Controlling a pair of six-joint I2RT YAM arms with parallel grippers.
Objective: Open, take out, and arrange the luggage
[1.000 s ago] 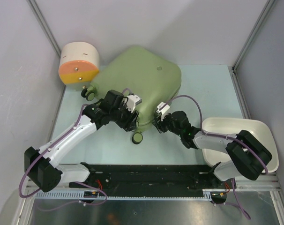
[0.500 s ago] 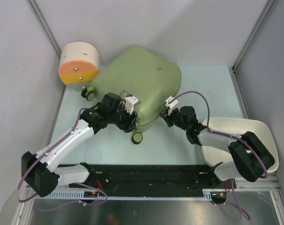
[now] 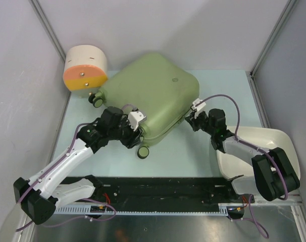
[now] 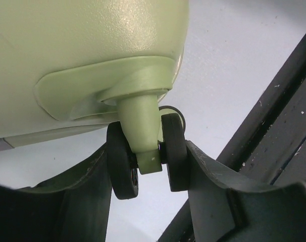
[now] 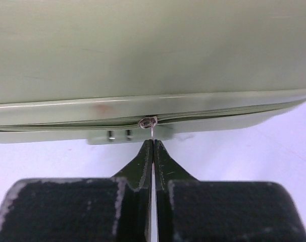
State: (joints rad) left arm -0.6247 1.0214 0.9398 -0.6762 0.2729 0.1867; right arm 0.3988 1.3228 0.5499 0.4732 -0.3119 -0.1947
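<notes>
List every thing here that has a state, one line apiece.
left tool, clamped on wheel
right tool, shut on zip pull
luggage, lying flat, lid closed
white basin, upright

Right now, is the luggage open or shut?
Shut: the luggage shells lie together, no lining showing; the right fingers pinch the zip pull at its seam.

One luggage (image 3: 153, 93) shows two wheels (image 3: 97, 99) (image 3: 143, 152). One drum container (image 3: 85, 67) sits at ten o'clock, one basin (image 3: 276, 138) at four. Two grippers (image 4: 148, 166) (image 5: 153, 146) are present.
</notes>
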